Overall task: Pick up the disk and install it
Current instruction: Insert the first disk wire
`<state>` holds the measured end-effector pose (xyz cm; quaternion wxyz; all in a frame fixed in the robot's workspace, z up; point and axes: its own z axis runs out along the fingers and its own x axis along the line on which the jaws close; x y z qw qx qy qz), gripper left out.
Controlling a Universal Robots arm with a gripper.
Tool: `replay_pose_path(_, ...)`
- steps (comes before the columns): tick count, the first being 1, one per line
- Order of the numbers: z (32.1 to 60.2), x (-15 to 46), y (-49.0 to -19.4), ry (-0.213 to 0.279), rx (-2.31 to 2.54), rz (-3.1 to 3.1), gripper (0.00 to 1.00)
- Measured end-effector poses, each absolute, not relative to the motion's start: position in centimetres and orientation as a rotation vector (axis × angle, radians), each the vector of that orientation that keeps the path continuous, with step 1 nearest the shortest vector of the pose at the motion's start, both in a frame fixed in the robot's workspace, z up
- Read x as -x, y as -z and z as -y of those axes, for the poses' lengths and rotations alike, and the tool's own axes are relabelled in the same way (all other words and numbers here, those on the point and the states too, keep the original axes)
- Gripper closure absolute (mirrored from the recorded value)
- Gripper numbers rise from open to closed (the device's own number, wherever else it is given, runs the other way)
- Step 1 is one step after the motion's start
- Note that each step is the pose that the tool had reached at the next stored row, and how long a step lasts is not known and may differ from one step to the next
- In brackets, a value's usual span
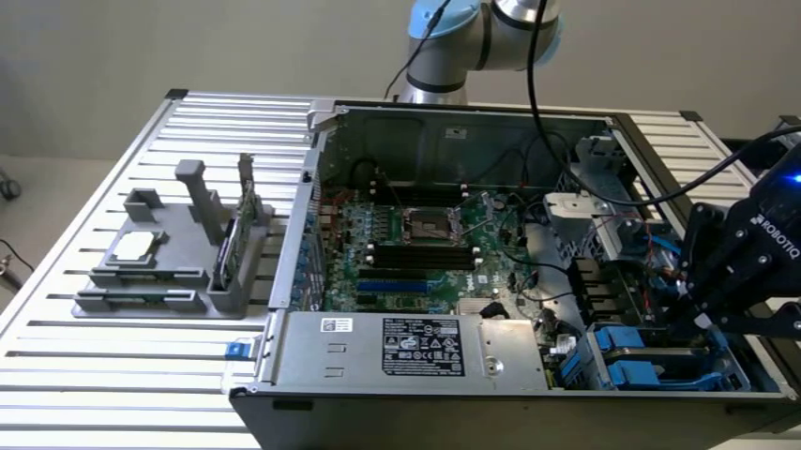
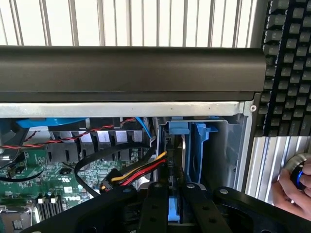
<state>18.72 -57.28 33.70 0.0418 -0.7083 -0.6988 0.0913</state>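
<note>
My gripper (image 1: 703, 321) hangs over the drive bay (image 1: 626, 354) at the case's near corner on the exterior view's right. In the wrist view its two black fingers (image 2: 158, 199) stand close together on a thin slab held edge-on, the disk (image 2: 173, 209), whose blue rail shows between them. The disk stands upright inside the blue-railed bay (image 2: 200, 145), just behind the case's metal wall. Red, yellow and black cables (image 2: 141, 171) run up to the disk beside the fingers. In the exterior view the gripper body hides the disk.
The open computer case (image 1: 313, 187) lies on a slatted table (image 1: 126, 394), with motherboard (image 1: 426, 239) and power-supply box (image 1: 400, 345) inside. A grey fixture (image 1: 169, 267) holds a processor chip (image 1: 135, 246). A keyboard (image 2: 286, 63) and a person's hand (image 2: 284, 194) lie beyond the case.
</note>
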Motion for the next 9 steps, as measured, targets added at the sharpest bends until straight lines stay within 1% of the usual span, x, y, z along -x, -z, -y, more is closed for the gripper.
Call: replay_pose_path(9,57.28,-18.79,-33.50,-0.279,2.167,2.139,0.84)
